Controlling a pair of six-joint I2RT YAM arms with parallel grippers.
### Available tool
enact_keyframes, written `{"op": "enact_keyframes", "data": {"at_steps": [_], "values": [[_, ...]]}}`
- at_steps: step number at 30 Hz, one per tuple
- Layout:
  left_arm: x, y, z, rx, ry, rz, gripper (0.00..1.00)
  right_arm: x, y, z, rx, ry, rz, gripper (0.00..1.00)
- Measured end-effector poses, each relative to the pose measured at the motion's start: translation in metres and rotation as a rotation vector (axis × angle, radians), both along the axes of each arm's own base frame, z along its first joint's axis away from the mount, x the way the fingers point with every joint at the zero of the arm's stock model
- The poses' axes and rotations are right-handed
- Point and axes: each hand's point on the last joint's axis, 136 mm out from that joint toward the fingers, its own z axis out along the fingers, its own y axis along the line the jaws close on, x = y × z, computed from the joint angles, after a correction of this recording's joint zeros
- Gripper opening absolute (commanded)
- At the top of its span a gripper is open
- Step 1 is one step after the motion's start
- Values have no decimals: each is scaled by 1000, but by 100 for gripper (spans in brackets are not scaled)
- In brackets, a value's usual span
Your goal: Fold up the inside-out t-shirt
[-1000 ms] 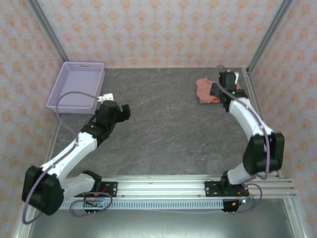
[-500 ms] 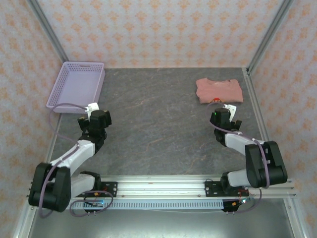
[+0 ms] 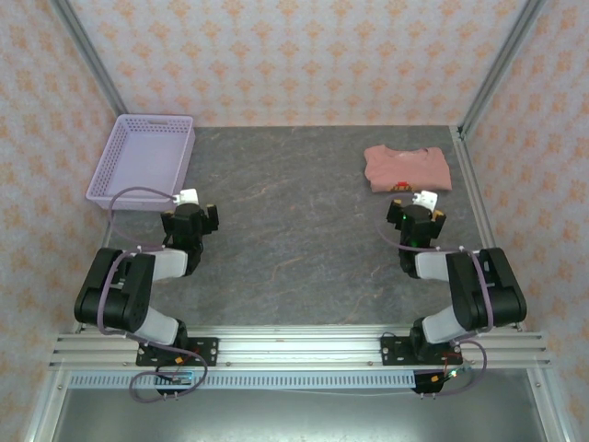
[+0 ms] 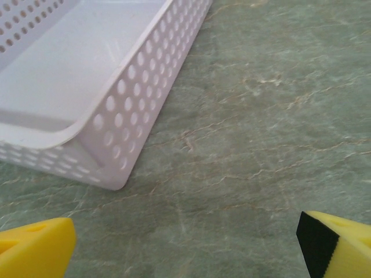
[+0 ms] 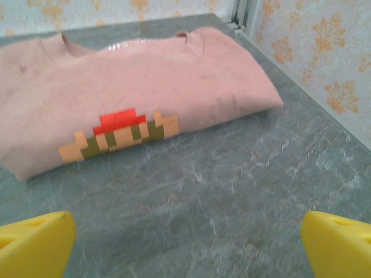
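top external: arms folded low, left pincer (image 3: pixel 190 217) and right pincer (image 3: pixel 415 215) spread wide, empty.

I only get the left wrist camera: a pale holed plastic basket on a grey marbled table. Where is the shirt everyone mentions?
Observer: The salmon-pink cloth t-shirt lies folded in the far right corner of the table, across from the basket.
Operator: Is anything holding it?
Observer: No. The right gripper is open, short of the shirt and not touching it.
Operator: Is it plain pink?
Observer: No. The right wrist camera shows a small blocky red, orange and olive print on the upper face, near the front fold.
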Motion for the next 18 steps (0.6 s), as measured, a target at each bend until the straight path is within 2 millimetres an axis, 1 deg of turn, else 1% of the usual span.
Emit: {"op": "enact_keyframes", "data": {"at_steps": [3,5,18], "values": [[4,-2,5,-10,-27,-14,100,1,-7,-8,11,16,-12,99],[5,-3,7,-14,-39,-19,100,2,-8,-8,19,13,-13,99],[8,-4,11,-17,-59,-22,100,3,-5,-8,36,11,6,99]]}}
